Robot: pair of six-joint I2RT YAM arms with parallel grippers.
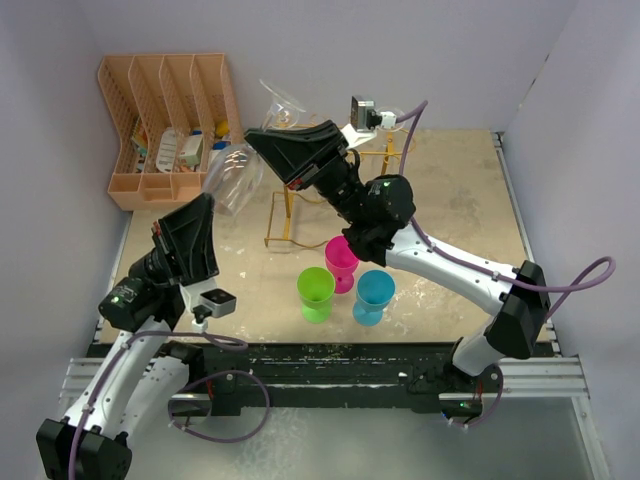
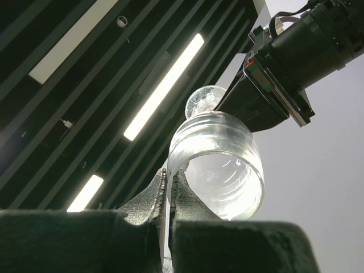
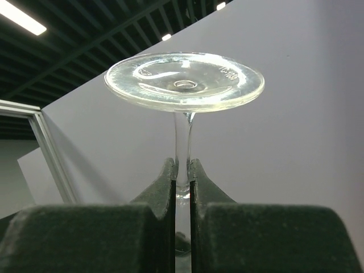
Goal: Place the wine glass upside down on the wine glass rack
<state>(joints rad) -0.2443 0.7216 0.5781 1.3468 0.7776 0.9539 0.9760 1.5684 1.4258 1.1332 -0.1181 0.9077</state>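
The bench [image 1: 460, 200] carries a peach slotted organiser [image 1: 165, 130] at 10 o'clock. The gold wine glass rack [image 1: 288, 215] stands near centre. A pink cup [image 1: 341, 262], green cup [image 1: 316, 293] and blue cup [image 1: 374, 296] cluster toward 6 o'clock.

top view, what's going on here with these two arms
One clear wine glass is in the air, held at both ends, apparently mid-handover. The left pincer is shut on the bowl's rim; the right pincer is shut on the stem, just under the foot. The gold wine glass rack stands on the table nearby, and the glass is not on it yet.
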